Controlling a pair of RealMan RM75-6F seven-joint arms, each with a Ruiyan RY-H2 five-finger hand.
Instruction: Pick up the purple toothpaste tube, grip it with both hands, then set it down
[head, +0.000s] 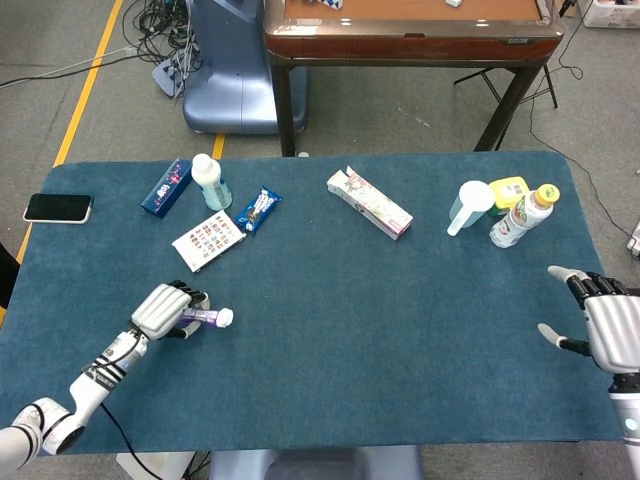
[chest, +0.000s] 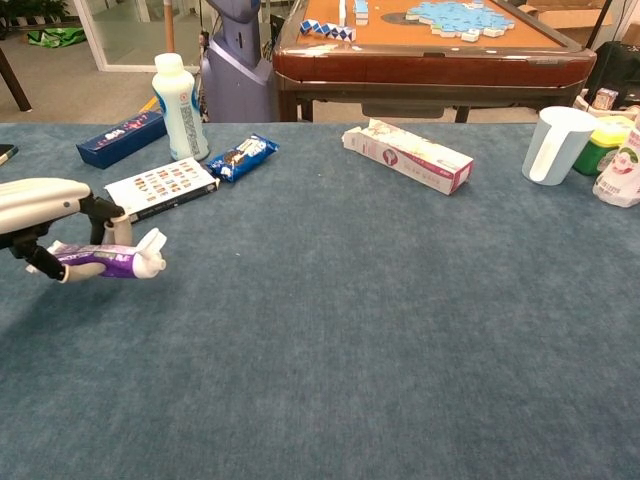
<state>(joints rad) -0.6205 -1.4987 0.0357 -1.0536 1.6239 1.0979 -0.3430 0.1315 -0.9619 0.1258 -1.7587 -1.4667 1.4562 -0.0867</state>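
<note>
The purple toothpaste tube (head: 203, 317) (chest: 110, 262) with a white cap hangs just above the blue table cloth at the left front, held by my left hand (head: 162, 311) (chest: 50, 216), whose fingers wrap its body. The cap end points right. My right hand (head: 598, 327) hovers open over the right edge of the table, fingers spread, far from the tube. The chest view does not show the right hand.
Behind the tube lie a white card (head: 208, 240), a blue snack pack (head: 258, 208), a white bottle (head: 210, 181) and a dark blue box (head: 166, 186). A toothpaste carton (head: 369, 202) sits mid-back. A cup (head: 468, 207), yellow tub (head: 509, 193) and bottle (head: 523, 215) stand back right. A phone (head: 58, 207) lies far left.
</note>
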